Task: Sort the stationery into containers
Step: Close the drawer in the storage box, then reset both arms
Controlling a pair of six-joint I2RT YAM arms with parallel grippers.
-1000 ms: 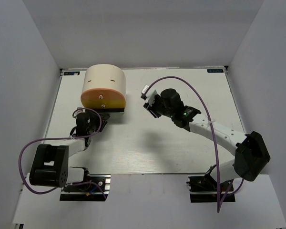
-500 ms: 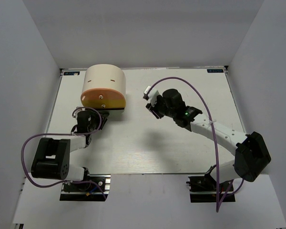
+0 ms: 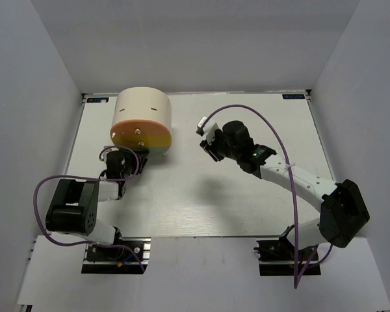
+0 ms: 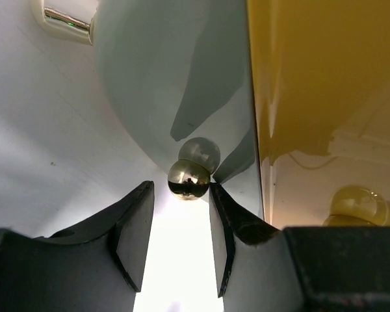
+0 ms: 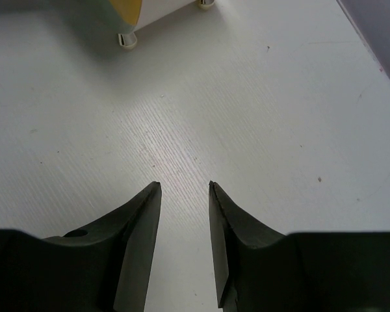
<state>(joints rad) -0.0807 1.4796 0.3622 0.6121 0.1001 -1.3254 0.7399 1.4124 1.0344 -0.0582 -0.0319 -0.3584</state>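
Left pincer at a drawer knob, right pincer over bare desk.
Cream cylindrical cabinet sits far left. Left pincer is just near of it and partly open, with the pale green drawer knob between its tips. One finger touches the knob, there's a gap at the other, so not clamped. Right pincer is mid-desk, partly open, holding nothing.

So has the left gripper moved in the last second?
Yes. The left gripper has crept slightly forward, closer to the cream cabinet, which stays put.
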